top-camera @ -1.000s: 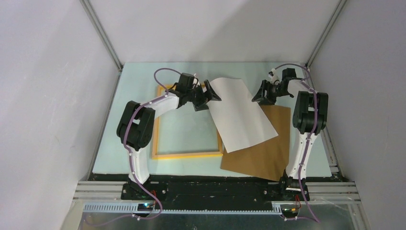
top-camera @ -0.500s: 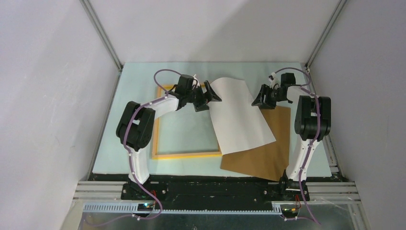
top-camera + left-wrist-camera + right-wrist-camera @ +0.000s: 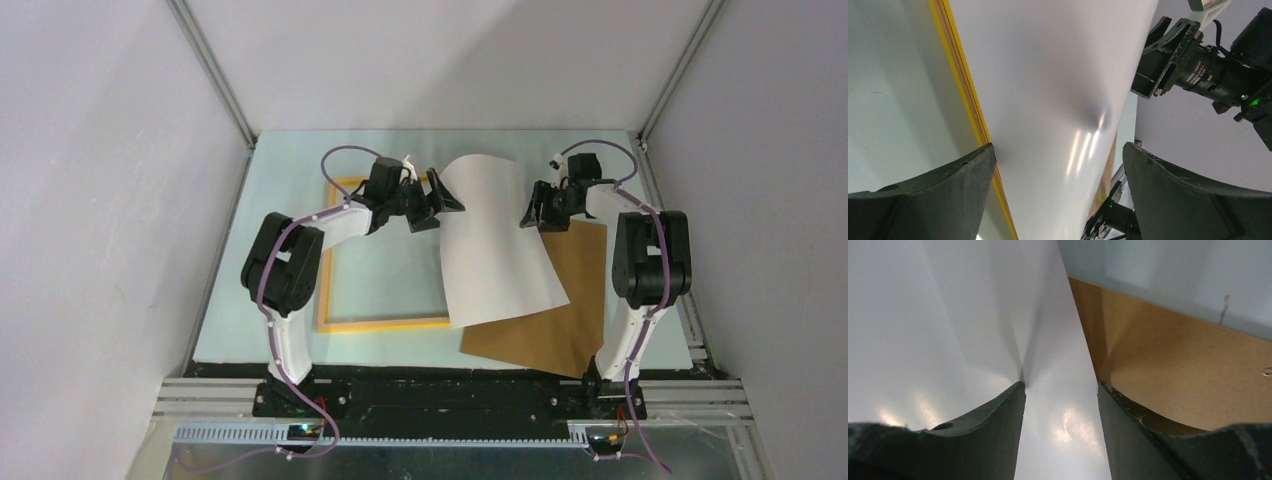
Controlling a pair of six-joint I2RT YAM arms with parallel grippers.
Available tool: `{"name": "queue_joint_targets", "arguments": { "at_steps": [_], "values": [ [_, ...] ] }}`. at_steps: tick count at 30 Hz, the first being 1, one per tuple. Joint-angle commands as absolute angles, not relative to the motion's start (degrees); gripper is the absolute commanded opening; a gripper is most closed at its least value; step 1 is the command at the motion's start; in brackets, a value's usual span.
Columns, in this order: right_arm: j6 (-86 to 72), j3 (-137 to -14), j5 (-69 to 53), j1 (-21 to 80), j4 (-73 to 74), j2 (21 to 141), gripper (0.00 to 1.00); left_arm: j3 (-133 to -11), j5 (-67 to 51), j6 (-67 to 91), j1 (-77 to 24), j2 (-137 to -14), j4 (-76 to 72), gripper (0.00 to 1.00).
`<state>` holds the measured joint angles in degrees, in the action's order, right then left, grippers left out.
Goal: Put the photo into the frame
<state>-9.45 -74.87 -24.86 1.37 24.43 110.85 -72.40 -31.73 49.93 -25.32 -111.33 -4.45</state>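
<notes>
Photo: bowing up, blank side showing, overlapping frame + brown board
L gripper: sitting at its L edge
R gripper: sitting at R edge

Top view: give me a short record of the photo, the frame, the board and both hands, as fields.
frame: flat on the table, photo not seated in it
photo: white back up, bowed, lying across the frame's right rail and the brown board
left hand: open, at the photo's left edge
right hand: open, fingertip pressing a crease near the photo's right edge
</notes>
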Motion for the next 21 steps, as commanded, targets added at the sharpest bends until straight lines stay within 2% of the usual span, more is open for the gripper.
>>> {"name": "queue_joint_targets", "arguments": {
  "at_steps": [1, 21],
  "values": [
    [-10.7, -74.1, -19.7, 3.3, 23.1, 107.3, 0.59, -71.2, -33.0, 50.0, -25.1, -106.9, -8.4, 0.99],
    [-11.9, -74.2, -15.8, 2.6, 23.2, 108.8, 0.55, -67.5, -35.4, 51.7, -25.0, -104.2, -13.4, 0.98]
  ]
}}
